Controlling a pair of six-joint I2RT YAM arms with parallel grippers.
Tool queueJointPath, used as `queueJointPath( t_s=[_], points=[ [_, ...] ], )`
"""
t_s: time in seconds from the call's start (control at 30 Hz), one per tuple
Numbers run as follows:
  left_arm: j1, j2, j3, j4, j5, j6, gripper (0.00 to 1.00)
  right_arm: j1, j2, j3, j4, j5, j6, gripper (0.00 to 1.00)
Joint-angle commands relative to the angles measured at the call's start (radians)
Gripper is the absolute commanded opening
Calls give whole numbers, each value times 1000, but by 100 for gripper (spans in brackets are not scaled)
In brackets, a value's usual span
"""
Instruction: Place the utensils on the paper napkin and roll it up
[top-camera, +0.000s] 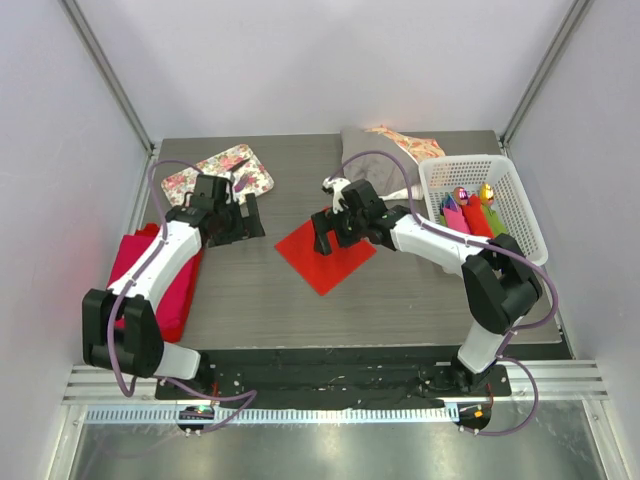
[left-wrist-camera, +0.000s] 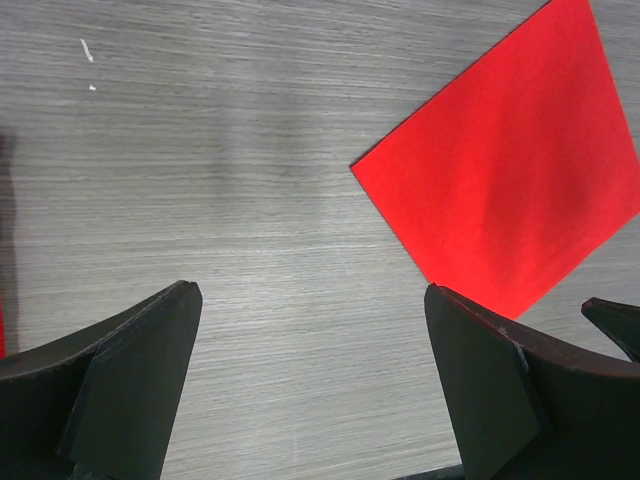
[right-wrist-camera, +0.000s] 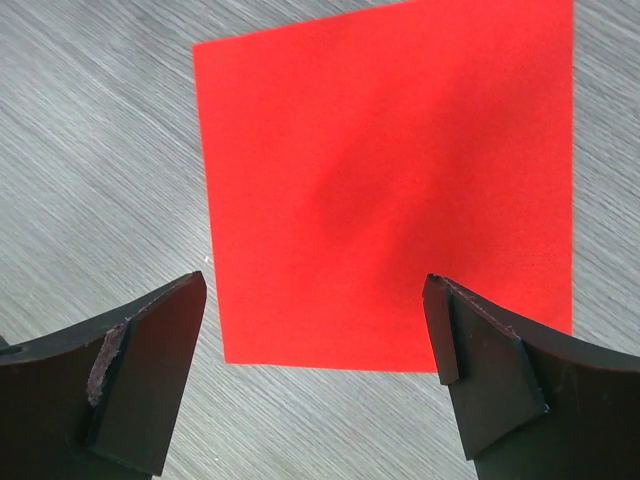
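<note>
Your paper napkin (top-camera: 326, 266) (left-wrist-camera: 510, 190) (right-wrist-camera: 390, 190) lies flat and unrolled at the middle of the table (top-camera: 270, 310). It is square, so it has no long axis. It sits turned like a diamond, with one corner pointing at the arm bases.

Your right gripper (top-camera: 335, 230) (right-wrist-camera: 312, 282) hangs over the napkin's far half, jaws spread wide and holding nothing. Your left gripper (top-camera: 240, 218) (left-wrist-camera: 308, 292) is just as wide and empty, over bare table to the napkin's left.

At the right, the white basket (top-camera: 480, 162) holds pink, red and green rolls (top-camera: 470, 215). The floral tray (top-camera: 215, 170) at the back left carries something small you cannot make out. A magenta cloth stack (top-camera: 150, 270) lies beneath your left arm, and a grey cloth (top-camera: 365, 150) lies behind the napkin.
</note>
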Motion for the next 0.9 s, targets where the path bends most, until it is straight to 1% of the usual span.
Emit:
queueJointPath(
  t_s=[0.0,0.03,0.07,0.13,0.23,0.27,0.3,0.37,0.4,0.43,0.47,0.5,0.53,0.57,0.6,0.67,0.73,0.87],
  points=[
    [5,-3,84,19,-30,33,100,-14,-22,44,51,-29,12,100],
    [5,-9,97,30,-45,34,100,-17,-22,47,51,-31,9,100],
    [5,-12,116,42,-108,25,100,-19,-22,47,51,-34,7,100],
    [4,-2,140,88,-172,20,100,-25,-22,49,50,-35,3,100],
    [4,53,219,127,-215,83,100,-35,-23,52,51,-46,0,100],
    [5,104,254,116,-242,93,100,-43,-25,52,53,-47,0,100],
    [5,130,340,101,-292,123,100,-45,-25,52,51,-52,0,100],
    [13,196,428,43,-303,181,100,-49,-25,47,53,-57,-4,99],
    [19,268,483,18,-329,244,100,-52,-25,47,53,-57,-4,100],
    [24,311,577,1,-346,282,100,-52,-25,43,53,-61,-5,100],
    [27,349,628,-16,-349,316,100,-52,-25,43,53,-63,-8,100],
    [43,433,678,-28,-351,342,100,-54,-25,43,53,-64,-8,100],
    [59,474,784,-45,-334,367,100,-54,-25,39,54,-67,-8,100],
    [79,515,843,-101,-322,364,100,-54,-25,38,55,-67,-10,100],
    [120,605,897,-128,-306,349,100,-55,-26,36,55,-67,-11,99],
    [162,679,1041,-180,-211,323,100,-57,-29,35,56,-67,-10,100],
    [197,744,1084,-189,-168,306,100,-60,-31,26,64,-70,-10,100],
    [203,802,1065,-143,-176,349,98,-65,-25,29,68,-86,-10,100]
  ],
)
